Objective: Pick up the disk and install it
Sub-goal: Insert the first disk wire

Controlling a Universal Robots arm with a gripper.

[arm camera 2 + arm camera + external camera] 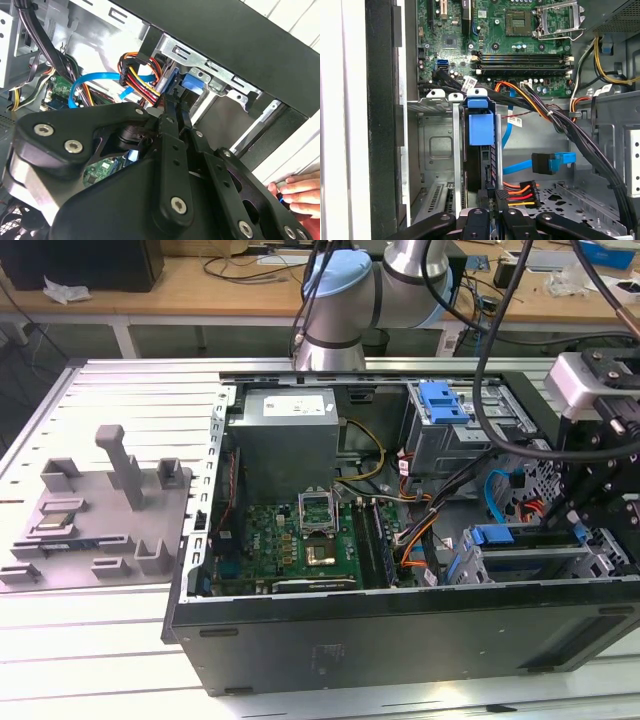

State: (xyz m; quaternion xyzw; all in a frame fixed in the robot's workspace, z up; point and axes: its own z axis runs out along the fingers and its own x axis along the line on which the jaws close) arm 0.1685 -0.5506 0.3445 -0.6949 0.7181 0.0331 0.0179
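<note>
Standing edge-on in the drive cage at the exterior view's lower right, you have the disk. Log the gripper as closed: fingers pinched on the disk's end in both wrist views.
</note>
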